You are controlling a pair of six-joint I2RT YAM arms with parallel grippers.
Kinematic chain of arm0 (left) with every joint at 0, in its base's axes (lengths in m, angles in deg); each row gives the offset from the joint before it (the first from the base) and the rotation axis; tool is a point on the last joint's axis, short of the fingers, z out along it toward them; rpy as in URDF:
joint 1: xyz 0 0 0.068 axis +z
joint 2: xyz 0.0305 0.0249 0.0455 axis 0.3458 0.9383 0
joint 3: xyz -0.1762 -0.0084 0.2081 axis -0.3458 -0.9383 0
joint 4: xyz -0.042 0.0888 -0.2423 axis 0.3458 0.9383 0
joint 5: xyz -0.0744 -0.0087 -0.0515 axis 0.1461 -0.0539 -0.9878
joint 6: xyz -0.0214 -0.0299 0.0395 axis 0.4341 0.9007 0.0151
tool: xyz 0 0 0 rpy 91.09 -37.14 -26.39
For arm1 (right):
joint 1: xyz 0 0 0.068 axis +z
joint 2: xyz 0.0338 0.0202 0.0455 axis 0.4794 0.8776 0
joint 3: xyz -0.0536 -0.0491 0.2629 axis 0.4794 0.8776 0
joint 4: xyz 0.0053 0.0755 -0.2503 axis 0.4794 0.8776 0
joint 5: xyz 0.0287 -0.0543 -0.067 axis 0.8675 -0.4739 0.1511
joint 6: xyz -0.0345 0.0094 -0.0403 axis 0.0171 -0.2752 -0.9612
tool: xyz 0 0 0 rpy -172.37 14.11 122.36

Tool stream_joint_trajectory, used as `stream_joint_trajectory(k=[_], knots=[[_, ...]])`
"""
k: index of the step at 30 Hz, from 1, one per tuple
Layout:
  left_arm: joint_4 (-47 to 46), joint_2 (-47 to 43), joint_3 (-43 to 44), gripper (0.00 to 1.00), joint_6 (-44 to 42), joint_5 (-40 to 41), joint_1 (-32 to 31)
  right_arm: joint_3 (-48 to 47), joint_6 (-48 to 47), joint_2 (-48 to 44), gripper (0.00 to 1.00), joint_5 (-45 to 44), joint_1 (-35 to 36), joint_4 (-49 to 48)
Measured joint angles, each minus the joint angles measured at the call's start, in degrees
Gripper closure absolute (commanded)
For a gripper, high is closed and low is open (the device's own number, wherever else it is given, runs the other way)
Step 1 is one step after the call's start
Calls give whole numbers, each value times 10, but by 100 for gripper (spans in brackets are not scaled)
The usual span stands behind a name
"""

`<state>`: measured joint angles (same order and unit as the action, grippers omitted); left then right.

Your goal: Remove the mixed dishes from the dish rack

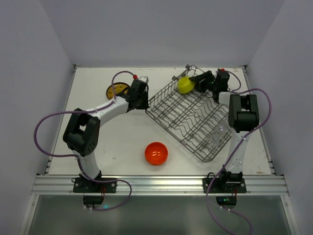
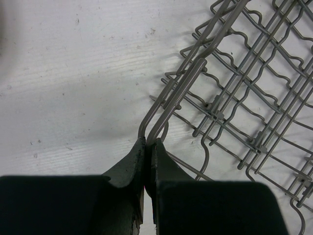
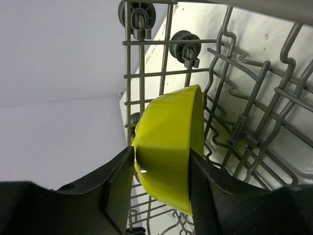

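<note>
Yellow-green bowl point(image 3: 168, 147) stood on edge betw the right gripper point(image 3: 161, 154) fingers point(image 3: 120, 188). Both pads were still closing on it, one each side, so we read that as not yet grasping the bowl. The bowl was inside the dish rack point(image 3: 244, 127), at its far corner. Rack wires ran right behind it and past the fingertips, w/ two rack rollers point(image 3: 186, 46) just beyond the bowl's rim.

Left gripper point(image 2: 148, 142): fingers point(image 2: 127, 166) were clenched together, tips pinching the rack's rim wire at a corner. The rest of the rack spread out ahead of and to the right of those tips. Bare table point(image 2: 73, 73) lay to their left.

On top cam we saw a few clear glasses point(image 1: 218, 133) in the rack, at the end farthest from the right fingers. They were hard to make out and we couldn't get a count.

Outside the rack, an orange bowl point(image 1: 156, 153) sat mouth-up on the table, well apart from both sets of fingers. A patterned plate point(image 1: 117, 90) lay flat on the table, near the left fingers on the side away from the rack, partly hidden by that arm.
</note>
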<state>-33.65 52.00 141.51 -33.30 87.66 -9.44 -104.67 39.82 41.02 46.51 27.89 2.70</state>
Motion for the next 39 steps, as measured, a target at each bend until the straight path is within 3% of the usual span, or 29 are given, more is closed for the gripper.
stream_joint_trajectory(k=[7,9,12,18,30,39], knots=[[0,0,0,100,-1,0,0,0,12,-1,64,9,6,-22],[0,1,0,100,-1,0,0,0,14,-2,73,10,12,-25],[0,1,1,100,-2,0,0,0,17,-3,75,13,19,-27],[0,1,1,100,-2,0,0,4,27,-3,100,25,24,-40],[0,1,2,100,-2,0,0,62,86,-12,100,45,30,-142],[0,1,2,100,-2,0,0,74,102,-25,100,57,30,-158]])
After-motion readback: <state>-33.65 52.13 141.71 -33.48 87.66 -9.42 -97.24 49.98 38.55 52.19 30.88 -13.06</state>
